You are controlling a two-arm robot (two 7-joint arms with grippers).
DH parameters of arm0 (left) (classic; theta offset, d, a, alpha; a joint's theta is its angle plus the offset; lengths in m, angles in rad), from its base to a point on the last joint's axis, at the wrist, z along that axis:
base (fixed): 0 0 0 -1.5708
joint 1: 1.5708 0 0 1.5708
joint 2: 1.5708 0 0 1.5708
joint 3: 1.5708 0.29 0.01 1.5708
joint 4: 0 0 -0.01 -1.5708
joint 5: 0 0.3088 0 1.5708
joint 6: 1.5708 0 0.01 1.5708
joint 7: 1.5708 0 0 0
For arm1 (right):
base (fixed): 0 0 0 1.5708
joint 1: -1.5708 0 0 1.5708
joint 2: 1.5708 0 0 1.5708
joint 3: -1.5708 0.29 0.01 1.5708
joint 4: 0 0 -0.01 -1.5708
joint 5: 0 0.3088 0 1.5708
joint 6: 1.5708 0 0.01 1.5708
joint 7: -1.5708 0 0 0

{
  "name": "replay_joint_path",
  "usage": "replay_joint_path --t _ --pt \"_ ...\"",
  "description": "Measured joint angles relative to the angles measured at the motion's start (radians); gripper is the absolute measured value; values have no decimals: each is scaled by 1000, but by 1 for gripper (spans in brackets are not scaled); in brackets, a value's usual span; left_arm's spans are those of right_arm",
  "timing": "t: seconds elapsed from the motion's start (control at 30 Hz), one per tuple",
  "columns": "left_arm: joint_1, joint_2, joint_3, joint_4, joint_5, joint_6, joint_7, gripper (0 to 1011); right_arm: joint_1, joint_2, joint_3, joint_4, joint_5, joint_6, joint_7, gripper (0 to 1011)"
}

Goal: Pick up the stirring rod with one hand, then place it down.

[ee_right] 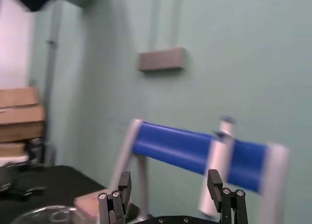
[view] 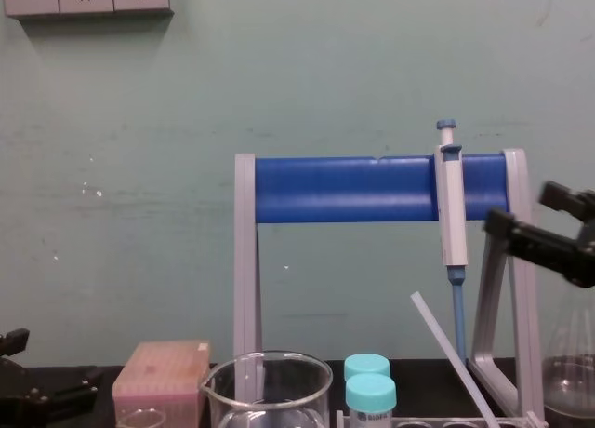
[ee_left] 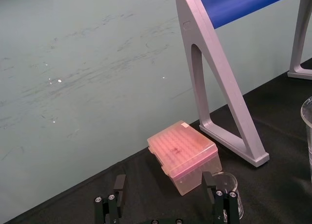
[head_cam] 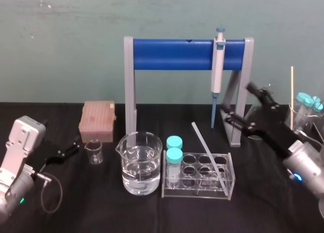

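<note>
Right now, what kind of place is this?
Probably a lab bench: pipette hanging on a blue stand, beaker of clear liquid, tube rack with the stirring rod leaning in it.

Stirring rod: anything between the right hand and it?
Nothing clearly blocks. Open black right hand hovers right of the thin translucent stirring rod leaning in the clear tube rack; the white-and-blue pipette hanging from the blue stand sits close behind that path.

The black desk [head_cam: 101, 212] carried a pink tip box [head_cam: 97, 121], a small beaker [head_cam: 94, 152], a large beaker [head_cam: 140, 163], a clear tube rack [head_cam: 198, 178] and a blue-barred stand [head_cam: 172, 54].
</note>
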Motion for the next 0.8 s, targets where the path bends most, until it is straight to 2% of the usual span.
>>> replay_joint_path --t 0.03,0.07,0.13,0.17,0.2,0.23,0.27,0.3,0.37,0.4,0.5,0.6,0.8 --pt "0 0 0 0 0 0 0 1000 -10 -1 11 -10 6 23 -18 1003" --pt "0 0 0 0 0 0 0 1000 -32 -5 33 -25 23 79 -62 1003" --pt "0 0 0 0 0 0 0 1000 -50 -9 52 -37 38 130 -102 1003" --pt "0 0 0 0 0 0 0 1000 -71 -14 72 -50 49 189 -153 1003" --pt "0 0 0 0 0 0 0 1000 -78 -16 79 -55 51 210 -172 1003" --pt "0 0 0 0 0 0 0 1000 -92 -19 93 -65 58 263 -211 1003" --pt "0 0 0 0 0 0 0 1000 -92 -19 93 -65 58 263 -211 1003" --pt "0 0 0 0 0 0 0 1000 -107 -19 105 -76 62 325 -250 1003" --pt "0 0 0 0 0 0 0 1000 -116 -18 112 -82 68 376 -275 1003" --pt "0 0 0 0 0 0 0 1000 -124 -16 115 -86 74 429 -293 1003" --pt "0 0 0 0 0 0 0 1000 -132 -9 116 -90 79 496 -313 1003" --pt "0 0 0 0 0 0 0 1000 -132 -5 112 -91 78 523 -317 1003" --pt "0 0 0 0 0 0 0 1000 -131 -4 111 -91 76 520 -317 1003"
